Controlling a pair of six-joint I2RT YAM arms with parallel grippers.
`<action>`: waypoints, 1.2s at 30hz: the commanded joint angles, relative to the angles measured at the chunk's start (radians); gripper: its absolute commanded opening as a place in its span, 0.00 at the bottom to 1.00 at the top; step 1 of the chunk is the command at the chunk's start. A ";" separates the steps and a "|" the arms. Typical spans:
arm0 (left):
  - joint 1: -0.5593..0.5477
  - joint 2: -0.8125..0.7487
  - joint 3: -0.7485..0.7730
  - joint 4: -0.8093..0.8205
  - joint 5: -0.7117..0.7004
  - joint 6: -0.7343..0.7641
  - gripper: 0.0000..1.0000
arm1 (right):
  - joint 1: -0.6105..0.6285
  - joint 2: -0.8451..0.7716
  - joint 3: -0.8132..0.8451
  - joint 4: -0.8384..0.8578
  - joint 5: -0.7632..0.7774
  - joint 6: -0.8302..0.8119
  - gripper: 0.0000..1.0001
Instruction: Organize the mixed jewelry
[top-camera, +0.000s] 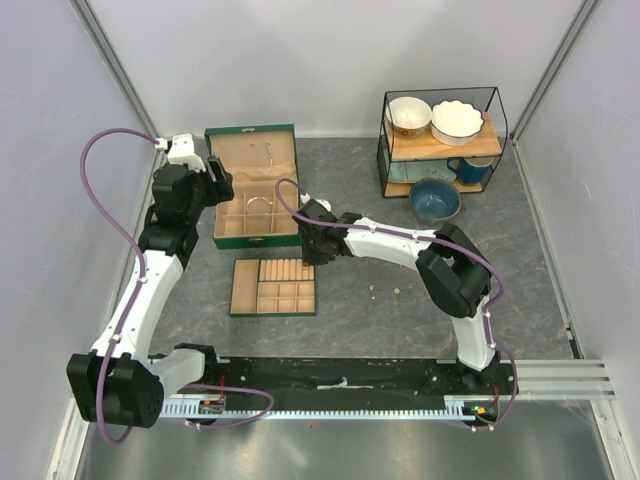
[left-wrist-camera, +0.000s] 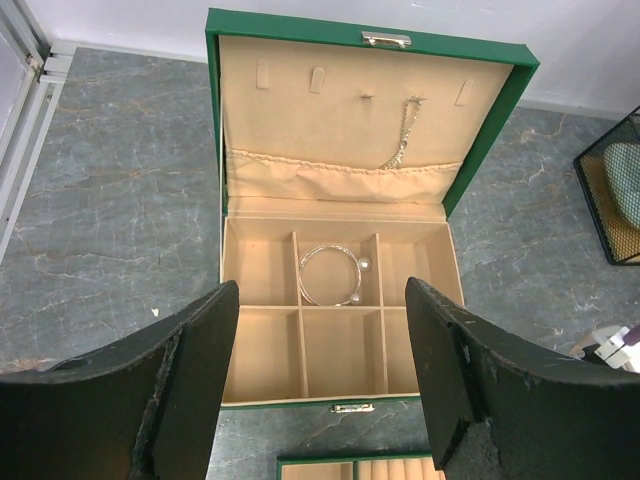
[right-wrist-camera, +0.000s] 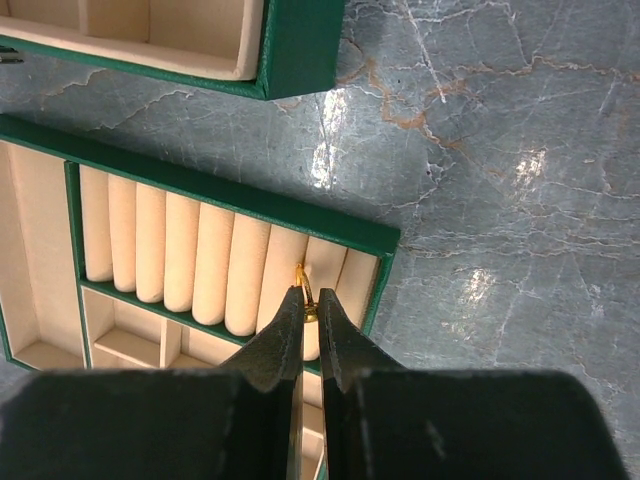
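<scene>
— Where's your right gripper (right-wrist-camera: 311, 298)?

— Over the loose tray (right-wrist-camera: 236, 199), at the right end of its row of cream rolls. My jaws are pinched almost together with only a sliver of gap, and a gold ring (right-wrist-camera: 302, 278) is caught between the tips. It's a thin, bright yellow band, mostly hidden by my fingers, and it sits at the groove beside the last roll.

— And the left one?

— My left gripper (left-wrist-camera: 320, 290) hangs spread wide above the green box (left-wrist-camera: 215, 120), with nothing in it.

— What's in the box?

— A bangle (left-wrist-camera: 302, 280) lies flat in the middle compartment of the back row. It's a thin silvery wire hoop with two pale round beads at its ends. A fine silvery chain (left-wrist-camera: 404, 135) hangs inside the lid.

— Anything outside?

— Three tiny pale pieces (top-camera: 372, 292) lie on the grey table (top-camera: 540, 300), right of the tray and not touching it. They're too small to tell what they are.
</scene>
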 joint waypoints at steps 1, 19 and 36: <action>0.004 -0.023 -0.001 0.040 0.003 0.009 0.75 | 0.008 0.025 0.016 0.013 0.019 0.020 0.00; 0.004 -0.019 -0.012 0.052 0.016 -0.002 0.75 | 0.020 0.071 0.055 0.001 0.030 -0.012 0.00; 0.004 -0.023 -0.019 0.056 0.032 -0.002 0.74 | 0.029 0.080 0.118 0.007 -0.032 -0.049 0.19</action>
